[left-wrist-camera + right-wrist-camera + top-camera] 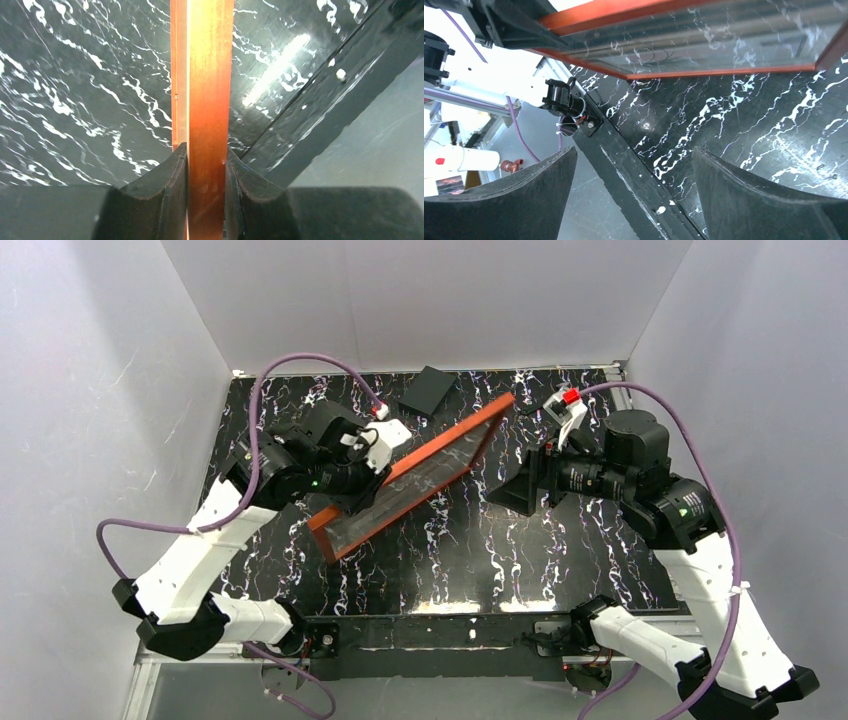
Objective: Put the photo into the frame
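Your left hand [206,152] is clamped on the frame [210,75]. In the left wrist view its two dark pads [165,190] press on either face of the orange rail, which runs straight up between them. From above, you see the frame [420,478] lying on a diagonal across the middle of the bench [560,550]. One corner is low and toward your left arm, and the opposite corner is high and toward the far right. It is tipped up on its long side rather than lying flat. The left hand grips the upper long rail near the low end. You cannot tell whether the lower rail touches the bench.

Inside the border there is a glossy surface that mirrors the bench's white veining. You cannot tell whether the photo sits behind it.

Your right hand [508,490] has its fingers [519,195] spread wide and holds nothing. It hangs over the bench just beside the frame's right half, pointing at it but not touching it. In the right wrist view the frame's lower rail crosses the top of the picture, well clear of the fingertips.

A small black box [428,390] lies flat at the bench's far edge, behind the frame and apart from it.
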Controlling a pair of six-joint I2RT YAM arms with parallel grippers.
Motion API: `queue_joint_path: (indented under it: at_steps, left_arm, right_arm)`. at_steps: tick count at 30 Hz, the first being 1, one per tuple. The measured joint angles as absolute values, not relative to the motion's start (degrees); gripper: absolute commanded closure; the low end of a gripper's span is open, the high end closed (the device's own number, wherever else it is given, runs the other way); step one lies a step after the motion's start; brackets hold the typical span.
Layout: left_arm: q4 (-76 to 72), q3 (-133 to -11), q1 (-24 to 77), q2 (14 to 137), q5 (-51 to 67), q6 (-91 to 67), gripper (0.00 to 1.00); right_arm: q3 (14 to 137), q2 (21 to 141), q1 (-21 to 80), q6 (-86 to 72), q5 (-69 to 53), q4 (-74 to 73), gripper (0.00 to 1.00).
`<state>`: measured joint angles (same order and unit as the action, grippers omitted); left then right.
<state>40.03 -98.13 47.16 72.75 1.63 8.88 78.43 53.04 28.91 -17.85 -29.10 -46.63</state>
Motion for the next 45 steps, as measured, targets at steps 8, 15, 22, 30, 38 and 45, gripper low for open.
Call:
queue_joint_path:
  at_steps: [8, 15, 22, 30, 38, 45]
  left_arm:
    - [36.8, -95.22, 38.59, 69.23, 5.34, -7.79, 1.0]
    - [34.06, -90.04, 29.43, 63.96, 11.07, -20.03, 1.0]
    - [36.07, -90.37, 22.39, 66.81, 17.74, -28.34, 1.0]
    - [33.36, -83.48, 16.36, 65.73, 26.41, -31.66, 1.0]
    - [31.07, -67.79, 15.57, 60.2, 28.73, -33.65, 1.0]
    - [29.34, -60.73, 15.53, 59.94, 29.74, -30.02, 1.0]
  right_arm:
    - [72.2, 51.09, 28.88, -20.73, -30.3, -43.62, 0.07]
    - [65.3, 51.07, 28.86, -22.72, -30.55, -41.78, 0.06]
    - [62.13, 51.07, 28.84, -24.08, -30.89, -40.23, 0.07]
    - [61.82, 51.09, 28.82, -24.53, -31.59, -38.7, 0.06]
    - [58.96, 51.48, 28.45, -25.36, -31.7, -37.52, 0.07]
    - [57.91, 51.46, 28.12, -25.39, -31.7, -37.1, 0.07]
